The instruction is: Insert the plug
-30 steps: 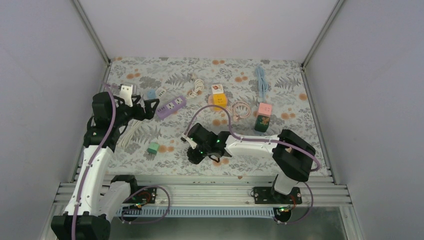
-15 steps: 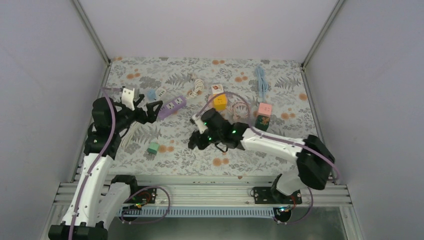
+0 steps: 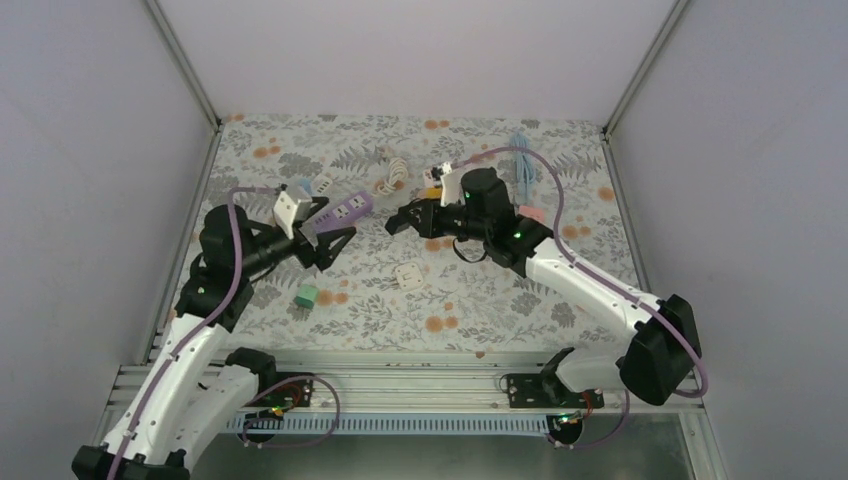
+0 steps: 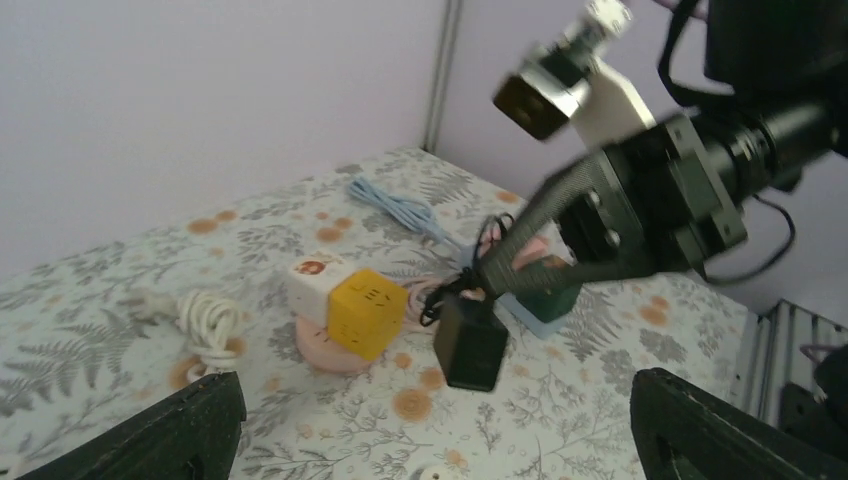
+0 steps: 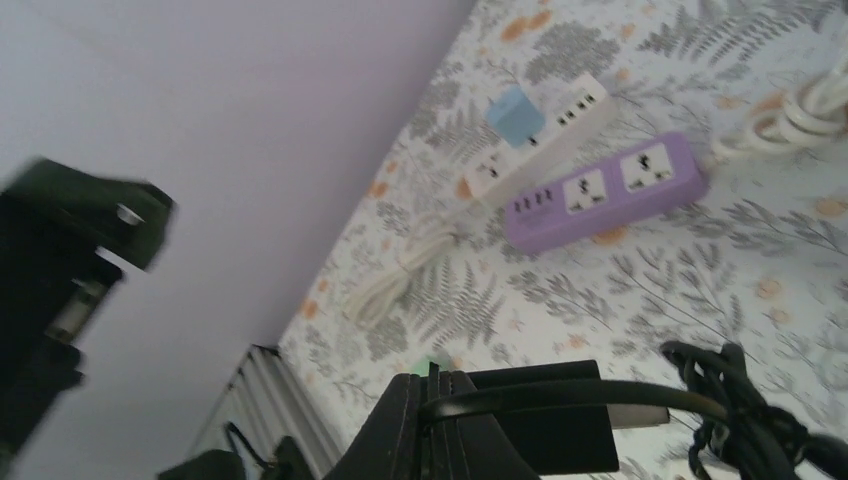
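right end effector has swung from the near middle of the worktop toward the far side, pinching the black plug in the air, short of the purple power strip. left end effector, spread wide and empty, has moved in to face it. insertion looks not yet begun.

Bright, even light — wrist views blurred

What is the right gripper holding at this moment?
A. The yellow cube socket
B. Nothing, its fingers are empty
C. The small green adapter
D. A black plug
D: in the left wrist view, the right gripper has its fingers shut on the black plug, which hangs above the flowered mat.
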### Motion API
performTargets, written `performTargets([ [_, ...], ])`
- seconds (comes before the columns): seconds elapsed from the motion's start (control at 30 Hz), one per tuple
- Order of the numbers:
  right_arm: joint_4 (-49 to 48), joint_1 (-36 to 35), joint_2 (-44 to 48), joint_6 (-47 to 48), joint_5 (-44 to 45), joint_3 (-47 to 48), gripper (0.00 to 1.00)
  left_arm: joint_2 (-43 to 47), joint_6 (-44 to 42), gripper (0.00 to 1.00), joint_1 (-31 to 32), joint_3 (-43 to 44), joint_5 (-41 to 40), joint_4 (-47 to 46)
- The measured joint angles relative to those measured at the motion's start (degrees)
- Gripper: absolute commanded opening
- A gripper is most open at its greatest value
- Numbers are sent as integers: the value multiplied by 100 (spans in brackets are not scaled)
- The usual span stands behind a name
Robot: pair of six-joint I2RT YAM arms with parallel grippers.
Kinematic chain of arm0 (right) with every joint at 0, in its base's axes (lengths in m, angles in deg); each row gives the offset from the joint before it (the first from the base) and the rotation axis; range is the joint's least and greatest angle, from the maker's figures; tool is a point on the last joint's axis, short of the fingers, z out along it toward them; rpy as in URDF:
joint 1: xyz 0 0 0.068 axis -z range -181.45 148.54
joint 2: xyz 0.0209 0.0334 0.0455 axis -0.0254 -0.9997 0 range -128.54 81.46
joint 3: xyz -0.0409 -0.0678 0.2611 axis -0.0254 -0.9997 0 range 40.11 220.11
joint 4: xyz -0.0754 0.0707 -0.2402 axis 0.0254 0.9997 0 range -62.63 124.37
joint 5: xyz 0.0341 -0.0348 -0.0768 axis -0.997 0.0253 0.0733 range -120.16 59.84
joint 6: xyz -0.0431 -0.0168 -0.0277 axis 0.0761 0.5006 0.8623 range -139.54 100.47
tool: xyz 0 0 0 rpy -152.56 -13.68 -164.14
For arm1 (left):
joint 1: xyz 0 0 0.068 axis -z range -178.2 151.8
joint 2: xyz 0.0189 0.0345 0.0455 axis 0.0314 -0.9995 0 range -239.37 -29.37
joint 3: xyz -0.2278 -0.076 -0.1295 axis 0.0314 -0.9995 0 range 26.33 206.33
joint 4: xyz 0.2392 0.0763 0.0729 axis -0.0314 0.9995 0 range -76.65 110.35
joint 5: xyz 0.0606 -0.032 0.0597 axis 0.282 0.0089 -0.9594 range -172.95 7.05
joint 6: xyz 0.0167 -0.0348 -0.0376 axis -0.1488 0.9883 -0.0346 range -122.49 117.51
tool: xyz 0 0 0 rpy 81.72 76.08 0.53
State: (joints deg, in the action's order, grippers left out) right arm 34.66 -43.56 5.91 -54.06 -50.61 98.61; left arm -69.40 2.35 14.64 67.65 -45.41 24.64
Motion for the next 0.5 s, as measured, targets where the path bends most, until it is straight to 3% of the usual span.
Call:
performTargets([
  [0.2, -114, 94, -83, -350, -509, 479, 3, -511, -570, 90, 837, 289, -369, 162],
  [0.33, -179, 94, -92, -439, -887, 514, 3, -970, -946, 80, 1421, 468, -791, 481],
  [0.5, -179, 94, -179, -457, -1193, 514, 3, -1690, -1235, 75, 1880, 968, -1362, 782],
])
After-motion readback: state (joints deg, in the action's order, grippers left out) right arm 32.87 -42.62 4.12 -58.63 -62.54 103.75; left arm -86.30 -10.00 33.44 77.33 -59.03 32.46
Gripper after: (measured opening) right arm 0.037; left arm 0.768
